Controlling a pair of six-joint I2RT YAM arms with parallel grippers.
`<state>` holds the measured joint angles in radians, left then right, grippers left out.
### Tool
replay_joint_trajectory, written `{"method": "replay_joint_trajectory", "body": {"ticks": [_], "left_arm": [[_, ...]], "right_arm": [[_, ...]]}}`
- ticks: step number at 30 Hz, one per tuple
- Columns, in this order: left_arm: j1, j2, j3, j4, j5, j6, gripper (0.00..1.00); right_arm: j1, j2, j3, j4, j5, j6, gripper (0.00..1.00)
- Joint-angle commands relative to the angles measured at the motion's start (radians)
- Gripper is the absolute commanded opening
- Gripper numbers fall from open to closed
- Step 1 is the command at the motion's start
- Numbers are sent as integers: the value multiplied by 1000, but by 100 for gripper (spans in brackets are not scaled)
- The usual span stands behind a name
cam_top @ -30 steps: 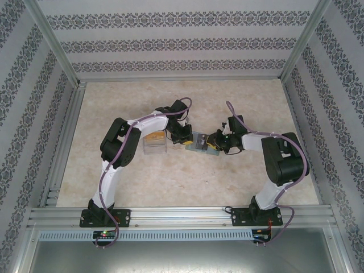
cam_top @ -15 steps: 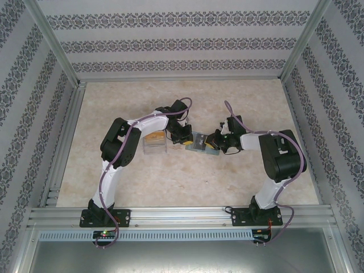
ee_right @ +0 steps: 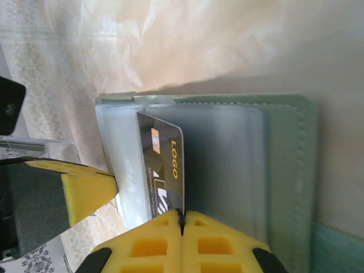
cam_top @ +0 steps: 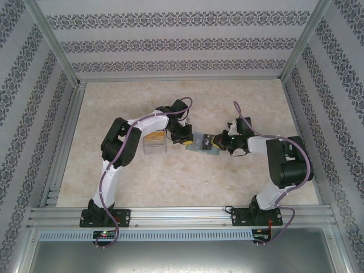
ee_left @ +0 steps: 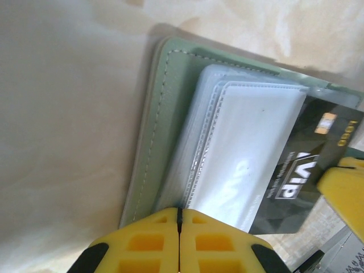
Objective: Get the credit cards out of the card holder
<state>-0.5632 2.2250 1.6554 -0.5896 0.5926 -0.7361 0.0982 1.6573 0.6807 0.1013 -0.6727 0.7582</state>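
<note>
The grey-green card holder [cam_top: 200, 143] lies open on the table between both arms. Its clear sleeves [ee_left: 239, 142] face up. My left gripper [ee_left: 180, 211] is shut on the holder's edge, where the sleeves meet the green cover [ee_left: 165, 114]. A black credit card [ee_right: 165, 165] with gold lettering sticks partway out of a sleeve. My right gripper [ee_right: 182, 215] is shut on that card's corner. The same card [ee_left: 310, 170] juts past the sleeves in the left wrist view. From above, the left gripper [cam_top: 186, 141] and right gripper [cam_top: 219, 142] flank the holder.
A clear plastic box [cam_top: 153, 142] with an orange card in it stands just left of the left gripper. Patterned walls and metal rails [cam_top: 68, 142] ring the beige table [cam_top: 170, 176]. Open tabletop lies toward the near edge and the far side.
The right gripper has closed on the card, and its arm has drawn back a little to the right. The left arm and the holder have stayed put.
</note>
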Motion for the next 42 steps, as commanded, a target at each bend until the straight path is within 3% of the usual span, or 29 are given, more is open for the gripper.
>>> {"method": "replay_joint_trajectory", "body": {"ticks": [1, 10, 15, 20, 25, 27, 34, 42], "left_arm": [[-7, 27, 23, -55, -22, 30, 7], [-6, 7, 51, -66, -14, 41, 8], [-3, -43, 101, -77, -12, 44, 16], [19, -155, 115, -84, -67, 39, 51], [78, -323, 49, -111, -212, 36, 90], [111, -400, -2, -116, -271, 29, 100], [243, -673, -188, -182, -511, 13, 99], [389, -940, -389, -254, -681, -38, 99]], "right_arm": [[-49, -55, -41, -60, -9, -57, 0], [-119, -245, -68, -183, -27, -116, 0], [-115, -351, -8, -296, -7, -149, 0], [-84, -393, 110, -417, 31, -203, 0], [40, -363, 276, -521, 134, -293, 0], [95, -329, 347, -560, 174, -329, 0], [319, -144, 630, -649, 330, -517, 0], [520, 126, 971, -737, 421, -841, 0]]}}
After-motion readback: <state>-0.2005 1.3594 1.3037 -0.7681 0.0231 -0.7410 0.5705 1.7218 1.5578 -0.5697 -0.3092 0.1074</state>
